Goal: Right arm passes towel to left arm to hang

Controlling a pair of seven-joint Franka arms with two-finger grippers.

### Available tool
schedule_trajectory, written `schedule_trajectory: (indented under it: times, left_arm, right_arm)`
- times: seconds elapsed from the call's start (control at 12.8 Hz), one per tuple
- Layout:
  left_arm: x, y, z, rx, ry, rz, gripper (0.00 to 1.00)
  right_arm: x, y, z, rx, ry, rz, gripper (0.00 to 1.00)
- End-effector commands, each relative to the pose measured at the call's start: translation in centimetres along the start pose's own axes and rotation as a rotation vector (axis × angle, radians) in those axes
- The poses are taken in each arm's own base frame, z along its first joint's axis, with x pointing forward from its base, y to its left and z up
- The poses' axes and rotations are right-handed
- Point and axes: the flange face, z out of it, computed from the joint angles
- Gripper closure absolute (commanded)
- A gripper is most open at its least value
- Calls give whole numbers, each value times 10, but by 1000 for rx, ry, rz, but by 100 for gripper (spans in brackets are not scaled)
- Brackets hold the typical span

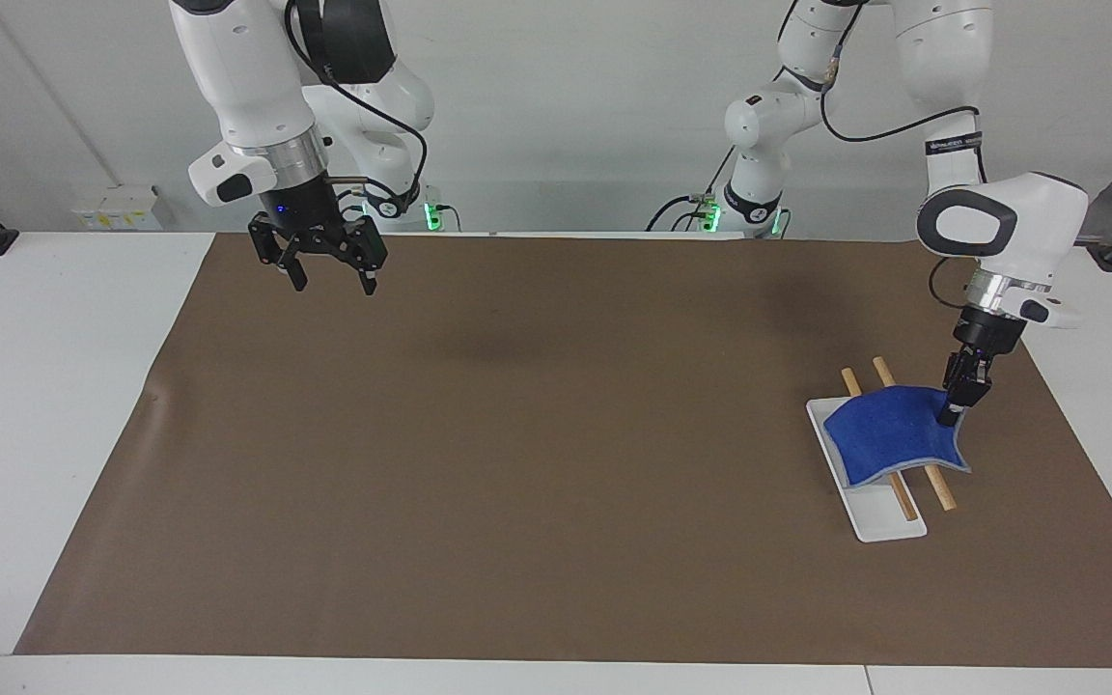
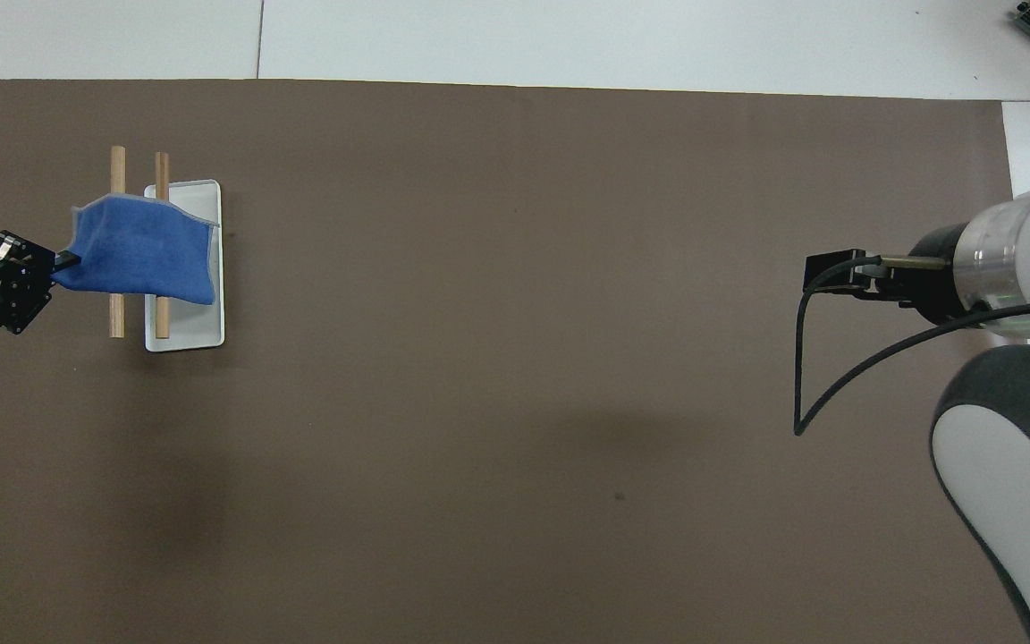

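Brown paper covers the white worktop. At the right arm's end, the right gripper hangs high over the paper, well in from the edge by the robots, its fingers spread apart and empty. At the left arm's end, the left gripper pinches a corner of the blue towel between closed fingers; from those fingers the cloth drapes across two wooden rods over a white tray.

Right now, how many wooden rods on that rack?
2. Both lie side by side over the white tray, under the blue towel: one rod above the tray, the other rod just outside its edge.
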Motion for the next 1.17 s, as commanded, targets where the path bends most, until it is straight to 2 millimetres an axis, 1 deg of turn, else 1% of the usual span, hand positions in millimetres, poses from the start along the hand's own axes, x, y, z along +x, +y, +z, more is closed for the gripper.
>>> schedule_trajectory:
  times: [0.0,0.08,0.23,0.31,0.47,0.62,0.7,0.86,0.94,1.09]
  left_arm:
    - [-2,-6,-7,3,32,7,10]
    - [1,-7,-8,2,39,3,6]
    - [9,-10,-11,0,47,-3,6]
    - [18,-13,-15,-3,53,-11,7]
    - [27,-11,-21,-10,32,-1,9]
    - [39,-9,-30,-10,-29,2,9]
    - [47,-7,-37,10,-57,37,9]
    - [62,2,-54,48,-120,99,9]
    - [65,13,-59,73,-157,146,9]
    - [66,39,-80,159,-202,256,9]
  right_arm:
    - [9,15,-11,-17,-15,23,0]
    - [10,20,-14,-17,-13,30,0]
    - [15,21,-22,-23,-2,31,0]
    - [19,21,-21,-30,-1,30,0]
    - [21,25,-23,-36,-9,37,0]
    - [23,40,-30,-39,-13,47,0]
    - [23,45,-30,-40,-14,35,0]
    - [22,59,-34,-40,-22,40,0]
    - [22,62,-36,-34,-20,36,0]
    - [23,64,-40,-26,-7,30,0]
